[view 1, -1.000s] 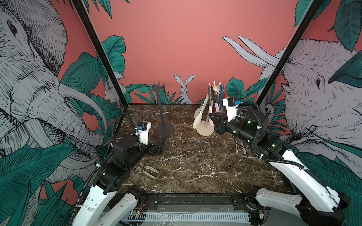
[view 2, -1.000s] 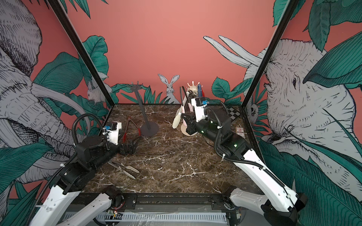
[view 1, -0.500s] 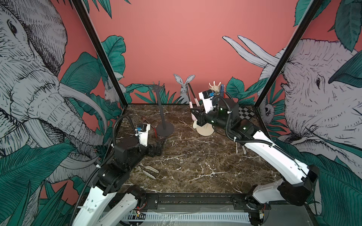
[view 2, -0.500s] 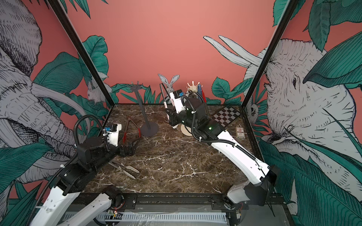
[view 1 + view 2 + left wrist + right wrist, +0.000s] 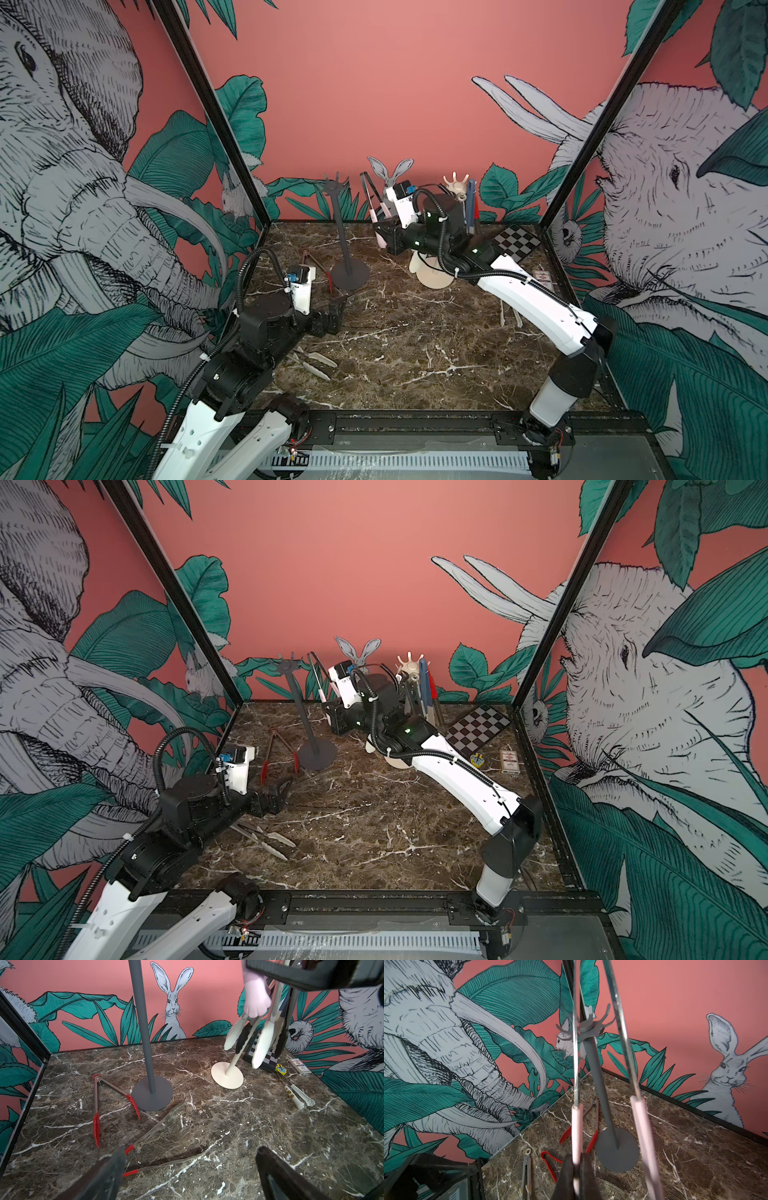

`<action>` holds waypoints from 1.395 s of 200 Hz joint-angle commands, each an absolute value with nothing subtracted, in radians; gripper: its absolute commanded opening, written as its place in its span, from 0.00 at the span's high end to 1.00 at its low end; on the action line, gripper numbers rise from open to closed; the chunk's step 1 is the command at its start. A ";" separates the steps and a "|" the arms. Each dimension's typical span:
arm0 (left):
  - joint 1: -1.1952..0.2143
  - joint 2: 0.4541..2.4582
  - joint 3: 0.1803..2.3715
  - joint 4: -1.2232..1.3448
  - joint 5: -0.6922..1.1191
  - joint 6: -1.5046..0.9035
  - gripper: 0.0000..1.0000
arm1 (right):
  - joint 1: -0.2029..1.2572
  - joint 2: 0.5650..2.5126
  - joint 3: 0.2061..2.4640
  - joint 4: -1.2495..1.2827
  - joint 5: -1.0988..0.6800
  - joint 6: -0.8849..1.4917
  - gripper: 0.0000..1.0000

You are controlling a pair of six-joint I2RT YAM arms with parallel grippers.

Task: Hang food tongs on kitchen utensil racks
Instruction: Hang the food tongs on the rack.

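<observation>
Where mural walls enclose it, the marble tabletop bears red-tipped tongs.

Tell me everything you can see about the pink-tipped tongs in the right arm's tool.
The pink-tipped tongs are slim and V-shaped: two shiny metal arms ending in matte pink, paw-shaped tips. The right tool is shut on one pink tip; the other arm is free. They are held above the table, joined end up, arms spread, near the dark grey rack but not yet hung.

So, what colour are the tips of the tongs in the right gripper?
Pale pink; the tongs show best in the right wrist view.
</observation>
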State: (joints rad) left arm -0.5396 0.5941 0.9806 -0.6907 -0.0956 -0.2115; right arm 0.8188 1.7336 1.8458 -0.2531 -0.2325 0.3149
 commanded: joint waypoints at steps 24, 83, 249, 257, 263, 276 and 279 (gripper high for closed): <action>-0.534 0.585 0.986 -0.719 -0.121 -0.216 0.01 | 0.841 1.824 1.970 -0.242 -0.264 0.333 1.00; -0.533 0.574 0.990 -0.742 -0.131 -0.212 0.01 | 0.850 1.909 2.052 -0.262 -0.271 0.342 1.00; -0.534 0.547 0.973 -0.756 -0.149 -0.213 0.01 | 0.868 1.988 2.062 -0.287 -0.260 0.365 1.00; -0.534 0.548 0.974 -0.757 -0.149 -0.213 0.01 | 0.868 1.986 2.055 -0.285 -0.256 0.364 1.00; -0.533 0.547 0.973 -0.757 -0.149 -0.213 0.01 | 0.867 1.984 2.051 -0.282 -0.254 0.365 0.95; -0.534 0.551 0.973 -0.752 -0.150 -0.213 0.01 | 0.868 1.986 2.051 -0.283 -0.249 0.365 0.86; -0.534 0.551 0.972 -0.751 -0.149 -0.212 0.01 | 0.867 1.987 2.051 -0.284 -0.247 0.366 0.85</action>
